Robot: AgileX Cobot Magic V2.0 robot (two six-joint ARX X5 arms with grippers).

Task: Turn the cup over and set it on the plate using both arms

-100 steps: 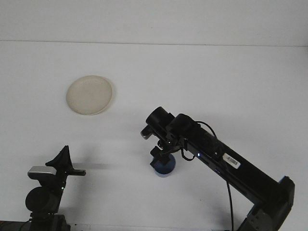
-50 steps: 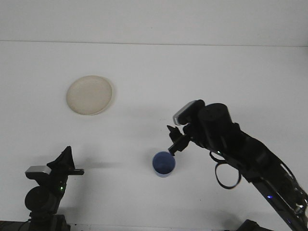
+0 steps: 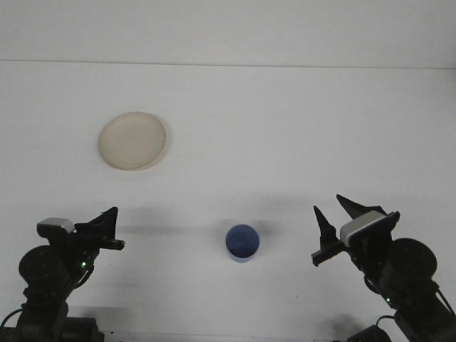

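cup (image 3: 243, 243): blue, standing upright on the table (image 3: 299, 128) with its mouth up, low in the middle of the view; you can see into it, so the flip looks done

plate (image 3: 133, 140): cream, empty, far left part of the table, well apart from the cup, up and to the left of it

right gripper (image 3: 335, 224): fingers spread, holding nothing, parked low to the right of the cup and clear of it

left gripper (image 3: 112, 228): low at the left, holding nothing; it shows edge-on, so you cannot tell whether its fingers are apart or together

what the next move turns on: the cup sits between your two arms, a little nearer the right one, but the plate lies on the left arm's side

judgement: you would likely send the left arm in from the cup's left, take it by the wall with its axis kept vertical, then carry it up and left to the plate

risk: a light cup could tip if a finger clips the rim
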